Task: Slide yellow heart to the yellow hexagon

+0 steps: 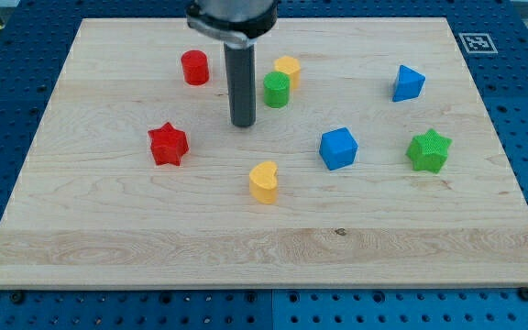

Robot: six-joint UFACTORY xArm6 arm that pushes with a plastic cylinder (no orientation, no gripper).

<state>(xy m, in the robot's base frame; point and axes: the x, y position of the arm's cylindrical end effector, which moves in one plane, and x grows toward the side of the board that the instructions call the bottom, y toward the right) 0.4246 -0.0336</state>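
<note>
The yellow heart (264, 181) lies on the wooden board near the view's middle, a little below centre. The yellow hexagon (288, 69) sits toward the view's top, touching or nearly touching the green cylinder (276, 90) at its lower left. My tip (243, 124) stands above and slightly left of the yellow heart, apart from it, and just left of the green cylinder. The rod rises straight up from the tip and hides a strip of board behind it.
A red cylinder (194, 68) is at the top left, a red star (168, 144) at the left. A blue cube-like block (338, 148) is right of the heart, a green star (429, 151) further right, a blue triangular block (408, 83) at the upper right.
</note>
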